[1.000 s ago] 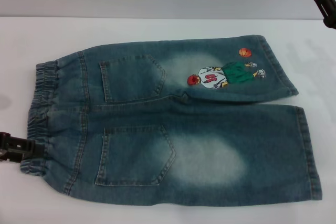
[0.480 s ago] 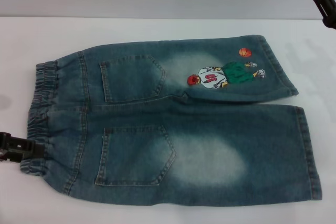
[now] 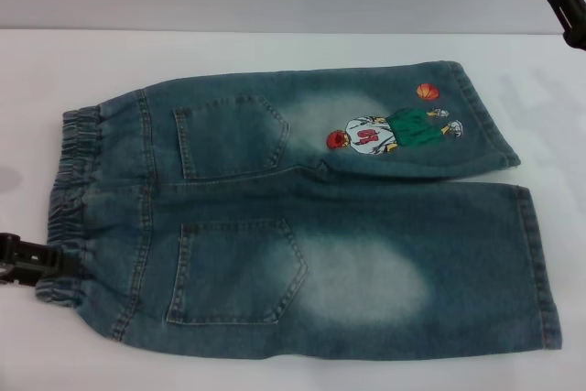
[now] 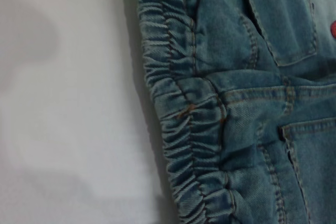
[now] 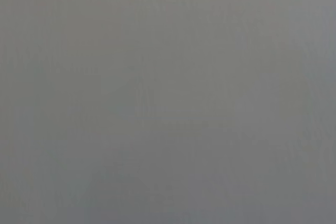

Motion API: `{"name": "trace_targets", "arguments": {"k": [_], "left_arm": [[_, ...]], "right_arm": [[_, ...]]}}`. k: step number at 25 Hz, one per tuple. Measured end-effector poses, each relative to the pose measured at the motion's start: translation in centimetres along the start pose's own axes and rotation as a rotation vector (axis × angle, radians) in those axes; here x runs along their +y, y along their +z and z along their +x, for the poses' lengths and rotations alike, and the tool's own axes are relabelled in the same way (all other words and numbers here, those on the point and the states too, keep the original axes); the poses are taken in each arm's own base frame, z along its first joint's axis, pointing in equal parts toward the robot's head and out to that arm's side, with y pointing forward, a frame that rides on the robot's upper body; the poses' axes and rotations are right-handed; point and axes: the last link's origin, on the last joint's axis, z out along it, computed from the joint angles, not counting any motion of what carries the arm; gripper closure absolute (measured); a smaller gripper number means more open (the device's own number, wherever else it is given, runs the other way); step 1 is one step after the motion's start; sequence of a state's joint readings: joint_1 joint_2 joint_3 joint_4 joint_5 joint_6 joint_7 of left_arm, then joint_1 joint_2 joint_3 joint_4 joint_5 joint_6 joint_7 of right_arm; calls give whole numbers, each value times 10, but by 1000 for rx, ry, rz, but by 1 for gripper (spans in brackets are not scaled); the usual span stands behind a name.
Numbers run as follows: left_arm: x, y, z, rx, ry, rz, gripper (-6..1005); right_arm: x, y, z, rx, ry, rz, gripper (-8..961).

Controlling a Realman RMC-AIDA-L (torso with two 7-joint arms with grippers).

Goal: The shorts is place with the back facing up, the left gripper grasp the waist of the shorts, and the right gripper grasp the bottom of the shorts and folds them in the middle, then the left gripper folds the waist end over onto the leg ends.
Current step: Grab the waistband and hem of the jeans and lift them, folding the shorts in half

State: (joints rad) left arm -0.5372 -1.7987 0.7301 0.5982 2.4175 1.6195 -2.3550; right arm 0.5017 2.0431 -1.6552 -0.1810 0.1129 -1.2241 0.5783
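shorts (image 3: pixel 311 217) lie flat on white counter (image 3: pixel 275 52), back pockets up, waist (image 3: pixel 69 199) toward robot's left, leg hems (image 3: pixel 540 263) toward right. left claw (image 3: pixel 41 258) sits at near corner of waistband, touching the ruffles, can't tell if it's clamped or not. right claw (image 3: pixel 568 2) parked far right, well off the hems, grip state not readable either. tip imo: bite full thickness of elastic, both layers, before lifting, else the top layer peels away.
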Motion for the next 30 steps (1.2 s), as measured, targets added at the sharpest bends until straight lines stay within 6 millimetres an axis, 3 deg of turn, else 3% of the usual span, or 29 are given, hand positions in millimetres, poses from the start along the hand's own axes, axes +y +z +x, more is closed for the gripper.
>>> {"name": "trace_targets", "arguments": {"k": [30], "left_arm": [[18, 11, 18, 5, 57, -21, 207]], "right_arm": [[-1, 0, -1, -4, 1, 8, 386]]}}
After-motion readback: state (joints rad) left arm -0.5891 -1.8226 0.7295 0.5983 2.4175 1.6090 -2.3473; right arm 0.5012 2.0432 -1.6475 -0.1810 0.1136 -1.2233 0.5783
